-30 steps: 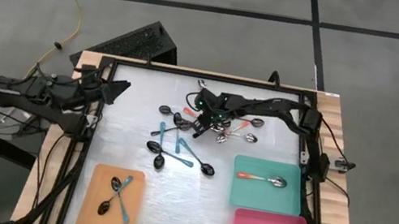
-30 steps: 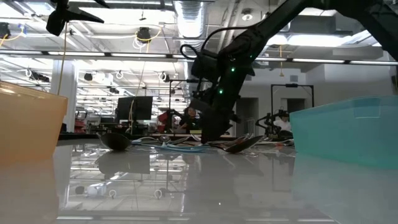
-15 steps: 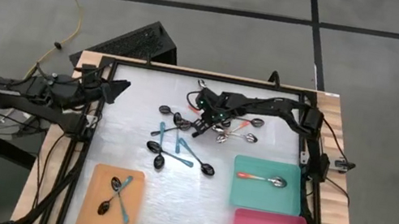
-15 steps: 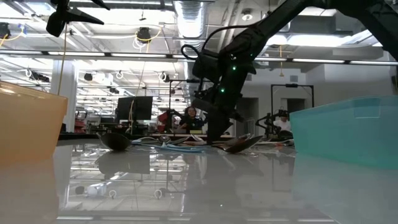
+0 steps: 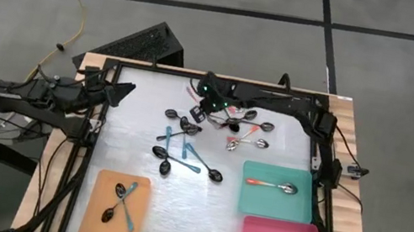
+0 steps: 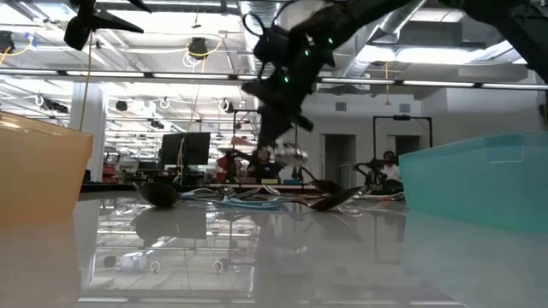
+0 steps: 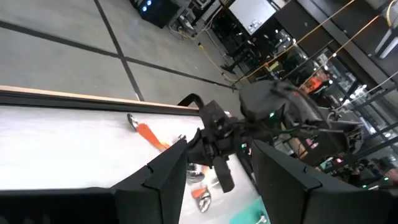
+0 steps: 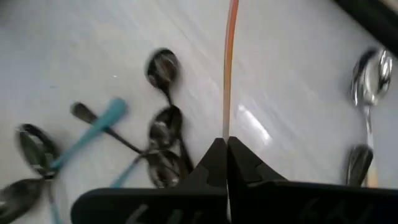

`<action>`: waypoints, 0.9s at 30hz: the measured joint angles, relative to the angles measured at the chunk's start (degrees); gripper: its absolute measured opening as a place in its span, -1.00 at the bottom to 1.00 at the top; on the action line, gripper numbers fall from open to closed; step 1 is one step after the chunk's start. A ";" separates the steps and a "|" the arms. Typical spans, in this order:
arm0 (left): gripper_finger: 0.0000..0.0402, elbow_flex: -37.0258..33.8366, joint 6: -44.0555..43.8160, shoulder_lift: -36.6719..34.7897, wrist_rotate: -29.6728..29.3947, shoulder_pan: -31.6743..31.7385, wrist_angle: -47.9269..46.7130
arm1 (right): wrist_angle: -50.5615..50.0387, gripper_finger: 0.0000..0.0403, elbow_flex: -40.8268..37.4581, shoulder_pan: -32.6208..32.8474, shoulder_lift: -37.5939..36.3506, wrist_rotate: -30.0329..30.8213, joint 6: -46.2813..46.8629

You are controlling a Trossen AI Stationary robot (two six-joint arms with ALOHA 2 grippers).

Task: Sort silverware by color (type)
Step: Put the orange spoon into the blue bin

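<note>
The right gripper (image 5: pixel 201 112) hangs above the far middle of the table (image 5: pixel 135 133), over the loose heap of spoons (image 5: pixel 185 142), lifted so its catch clears the pile on the way to a tray. Its fingers (image 8: pixel 211 163) are clenched on the thin handle of an orange-handled spoon (image 8: pixel 228 68), which sticks straight out from between them. The teal tray (image 5: pixel 303 208) at the near right already holds one orange-handled spoon, so that looks like the destination. The left gripper (image 7: pixel 217 177) waits open at the table's far left edge, holding nothing.
</note>
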 joint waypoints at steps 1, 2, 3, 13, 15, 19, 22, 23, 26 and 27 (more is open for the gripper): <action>-0.19 0.00 0.03 0.07 0.03 0.00 0.57 | -1.17 -0.98 2.11 0.05 0.07 0.00 -0.42; -0.19 0.00 0.30 0.08 0.05 0.00 1.27 | -1.58 -0.98 4.18 0.11 0.07 -0.04 -1.17; -0.19 0.00 0.78 0.16 0.05 0.00 2.20 | -1.66 -0.98 6.19 0.17 0.07 0.01 -1.77; -0.19 0.00 5.56 3.10 3.48 0.00 11.34 | -3.44 -0.98 19.81 2.99 -0.11 -0.70 -3.25; -0.19 0.00 7.26 3.97 5.19 0.00 13.89 | -3.66 -0.98 22.22 4.06 -0.08 -0.74 -3.42; -0.19 0.00 14.26 6.48 8.37 0.00 20.68 | -3.13 -0.98 28.10 6.90 -0.05 -0.45 -7.02; -0.19 0.00 20.02 8.81 12.12 0.00 27.77 | -3.35 -0.98 32.01 8.96 -0.15 1.50 -8.23; -0.19 -0.02 22.02 9.72 13.55 0.00 30.20 | -3.47 -0.98 33.00 9.56 -0.15 1.94 -8.64; -0.19 -0.02 26.61 12.21 16.95 0.11 37.03 | -2.70 -0.98 34.37 11.17 -0.36 2.52 -9.31; -0.19 0.00 27.56 13.08 17.92 0.44 38.81 | -1.93 -0.98 33.98 11.42 -1.15 2.62 -9.29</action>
